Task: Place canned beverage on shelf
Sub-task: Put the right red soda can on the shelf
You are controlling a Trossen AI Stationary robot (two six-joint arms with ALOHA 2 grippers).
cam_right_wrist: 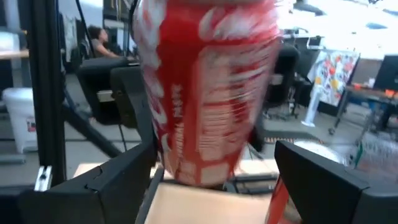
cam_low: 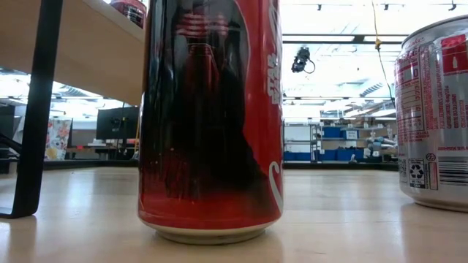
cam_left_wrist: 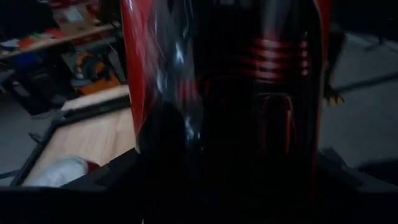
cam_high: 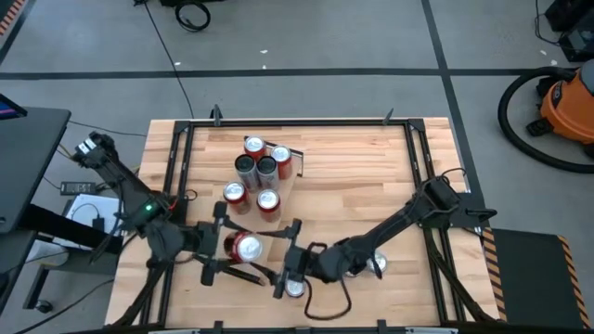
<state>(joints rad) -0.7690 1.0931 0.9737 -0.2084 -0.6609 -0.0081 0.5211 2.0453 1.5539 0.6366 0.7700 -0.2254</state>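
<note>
Between the left gripper's [cam_high: 243, 249] clamped fingers, a red can [cam_high: 247, 247], near the table's front edge.

Grey floor [cam_high: 306, 37] crossed by dark tape lines surrounds the pale wood surface [cam_high: 353, 195]. An orange vacuum cleaner [cam_high: 568, 104] with a black hose stands at far right. Across the room: storage racks with blue bins [cam_low: 336, 142], a monitor [cam_low: 117, 123], bright ceiling lights [cam_low: 344, 36].

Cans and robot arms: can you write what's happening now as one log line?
left gripper: shut on red can | right gripper: shut on second can | six cans clustered | shelf: unclear
</note>
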